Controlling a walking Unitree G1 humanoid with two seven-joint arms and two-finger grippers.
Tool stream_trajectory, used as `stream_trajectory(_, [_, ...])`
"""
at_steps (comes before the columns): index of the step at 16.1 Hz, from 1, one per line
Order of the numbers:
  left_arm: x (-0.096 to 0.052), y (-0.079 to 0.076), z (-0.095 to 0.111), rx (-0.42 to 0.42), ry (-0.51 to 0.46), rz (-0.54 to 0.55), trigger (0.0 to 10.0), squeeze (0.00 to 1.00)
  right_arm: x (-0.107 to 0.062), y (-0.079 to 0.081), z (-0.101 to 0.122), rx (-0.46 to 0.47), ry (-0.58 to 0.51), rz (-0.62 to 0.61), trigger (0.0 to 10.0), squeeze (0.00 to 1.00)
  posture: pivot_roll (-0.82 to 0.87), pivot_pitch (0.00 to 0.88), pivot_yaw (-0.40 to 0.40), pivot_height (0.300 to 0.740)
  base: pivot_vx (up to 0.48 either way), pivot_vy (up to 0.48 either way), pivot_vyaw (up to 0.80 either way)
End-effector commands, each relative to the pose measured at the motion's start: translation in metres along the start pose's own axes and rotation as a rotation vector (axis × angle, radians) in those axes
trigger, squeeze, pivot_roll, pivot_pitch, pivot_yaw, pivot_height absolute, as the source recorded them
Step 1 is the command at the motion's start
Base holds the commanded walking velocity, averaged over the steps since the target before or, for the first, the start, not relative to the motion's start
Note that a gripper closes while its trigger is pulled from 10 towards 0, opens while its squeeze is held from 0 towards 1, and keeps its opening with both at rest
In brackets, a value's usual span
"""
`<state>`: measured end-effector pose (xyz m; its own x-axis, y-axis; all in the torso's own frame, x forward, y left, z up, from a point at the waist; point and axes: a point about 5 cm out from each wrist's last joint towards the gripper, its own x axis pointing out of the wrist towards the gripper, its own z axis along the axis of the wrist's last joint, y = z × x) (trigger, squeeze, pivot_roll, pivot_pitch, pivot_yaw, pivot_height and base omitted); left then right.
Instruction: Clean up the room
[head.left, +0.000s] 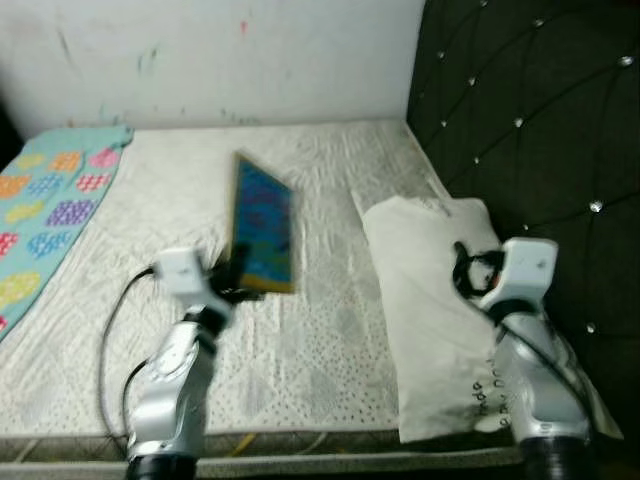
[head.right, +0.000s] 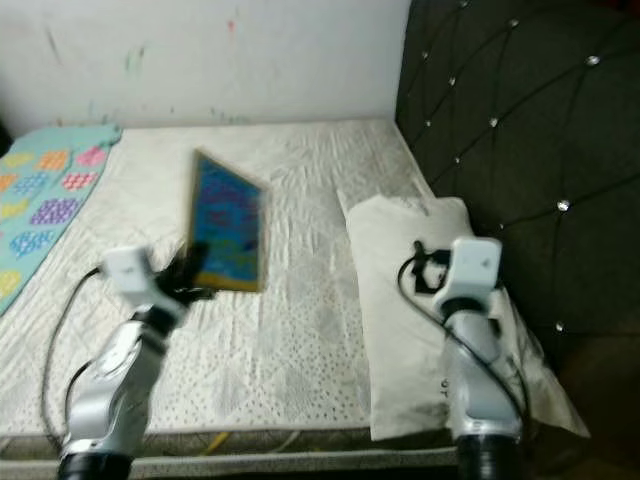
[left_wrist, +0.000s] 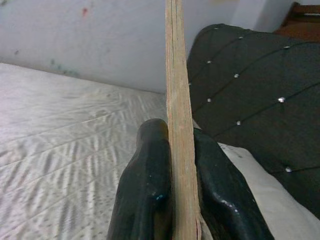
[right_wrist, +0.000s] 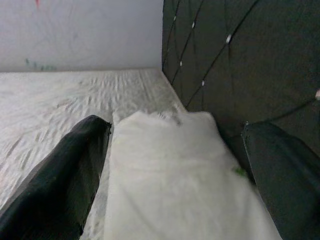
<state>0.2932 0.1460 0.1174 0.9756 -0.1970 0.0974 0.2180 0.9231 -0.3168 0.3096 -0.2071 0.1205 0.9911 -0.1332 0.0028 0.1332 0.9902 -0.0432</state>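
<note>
A flat board (head.left: 263, 225) with a blue patterned face and a pale wooden edge (left_wrist: 177, 100) is held up at a tilt over the middle of the bed. My left gripper (head.left: 237, 272) is shut on the board's near edge, one black finger (left_wrist: 145, 185) on each side. A white pillow (head.left: 430, 300) lies at the right, along the headboard. My right gripper (right_wrist: 175, 180) hovers open over this pillow (right_wrist: 170, 170), its fingers (right_wrist: 65, 185) spread wide on either side.
The bed has a white quilted mattress (head.left: 330, 340) whose front edge is just below my arms. A teal blanket (head.left: 45, 210) with coloured patches covers the left side. A dark tufted headboard (head.left: 530, 120) rises at the right, and a white wall (head.left: 220, 50) stands behind.
</note>
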Motion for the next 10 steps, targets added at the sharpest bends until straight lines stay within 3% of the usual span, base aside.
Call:
stream_trajectory(1, [0.000,0.010,0.014,0.029,-0.051,0.028,10.0,0.00,0.001,0.009,0.004,0.010,-0.017,0.023,10.0,0.00,-0.10,0.000,0.034,0.740,0.000,0.000,0.00])
stream_trajectory(10, [-0.005,0.033,0.007,-0.014,0.018,0.184,10.0,0.00,0.001,0.007,0.002,0.000,-0.010,0.038,10.0,0.00,-0.09,0.000,0.025,0.740,0.000,0.000,0.00])
